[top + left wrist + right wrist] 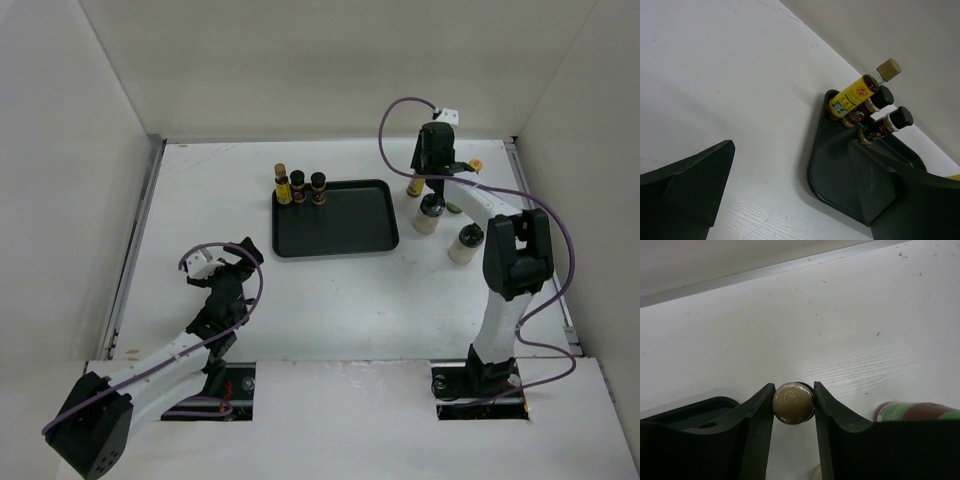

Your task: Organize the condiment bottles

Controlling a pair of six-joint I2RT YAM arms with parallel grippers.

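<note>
My right gripper point(422, 178) is beyond the right end of the black tray point(350, 240), shut on the gold cap of a slim dark-brown bottle point(413, 188). The wrist view shows that cap point(793, 403) pinched between both fingers point(793, 386). Three slim bottles stand in the tray's far left corner: a yellow-labelled one point(283, 187) and two dark ones point(298, 188) point(318, 187). Two squat whitish bottles point(430, 214) point(465, 243) stand right of the tray. The red bottle point(917, 411) stands upright, its yellow cap point(476, 165) showing. My left gripper point(235, 262) is open and empty point(790, 200).
The white walls close in on the left, back and right of the table. The right arm's purple cable point(400, 110) loops above the back right. The tray's near left corner point(835, 170) lies just ahead of my left gripper.
</note>
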